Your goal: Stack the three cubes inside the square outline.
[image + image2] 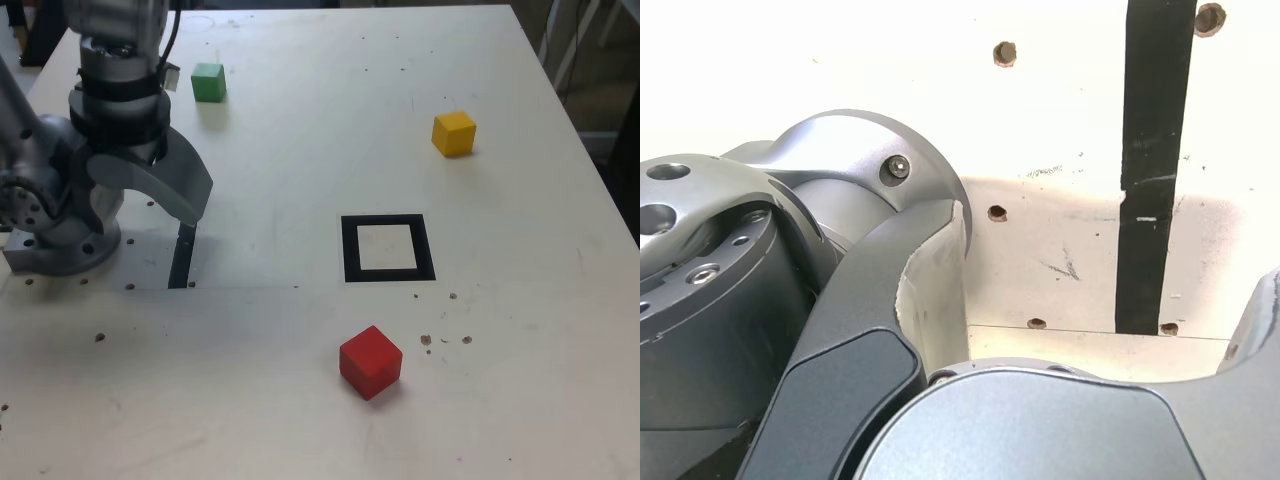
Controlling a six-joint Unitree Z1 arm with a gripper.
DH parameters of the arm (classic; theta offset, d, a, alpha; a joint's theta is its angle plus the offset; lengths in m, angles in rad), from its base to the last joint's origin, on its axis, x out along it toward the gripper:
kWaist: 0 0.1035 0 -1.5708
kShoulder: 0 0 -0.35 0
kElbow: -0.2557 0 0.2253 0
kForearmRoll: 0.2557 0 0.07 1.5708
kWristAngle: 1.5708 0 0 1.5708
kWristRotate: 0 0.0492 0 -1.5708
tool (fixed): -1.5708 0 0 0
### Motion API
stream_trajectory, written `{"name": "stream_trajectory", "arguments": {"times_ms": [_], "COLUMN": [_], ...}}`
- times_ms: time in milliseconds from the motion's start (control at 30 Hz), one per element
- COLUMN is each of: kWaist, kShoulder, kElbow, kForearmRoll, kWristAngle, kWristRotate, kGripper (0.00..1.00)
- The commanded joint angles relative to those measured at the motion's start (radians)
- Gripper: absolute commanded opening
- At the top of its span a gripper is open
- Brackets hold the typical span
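The counter [300, 150] carries everything. The hand [165, 190] hangs folded near the arm's base [60, 240], holding nothing; it is fully open. The square outline [387, 248] sits central and vacant. Red cube [370, 361], yellow cube [454, 133] and green cube [208, 82] lie well apart, outside it.

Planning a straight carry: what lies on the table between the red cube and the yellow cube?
In the exterior view, the square outline lies between the red cube and the yellow cube; the rest is bare table.
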Motion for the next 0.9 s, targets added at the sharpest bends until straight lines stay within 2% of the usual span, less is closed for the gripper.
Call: {"name": "stream_trajectory", "arguments": {"times_ms": [0, 600, 867], "kWaist": [-0.002, -0.002, -0.002], "kShoulder": [0.004, -0.009, -0.018], "kElbow": [-0.004, -0.006, -0.026], "kForearmRoll": [0.002, 0.006, 0.026], "kWristAngle": [0.003, -0.009, -0.027], "kWristRotate": [-0.001, -0.001, -0.001], "kGripper": [1.0, 1.0, 1.0]}}
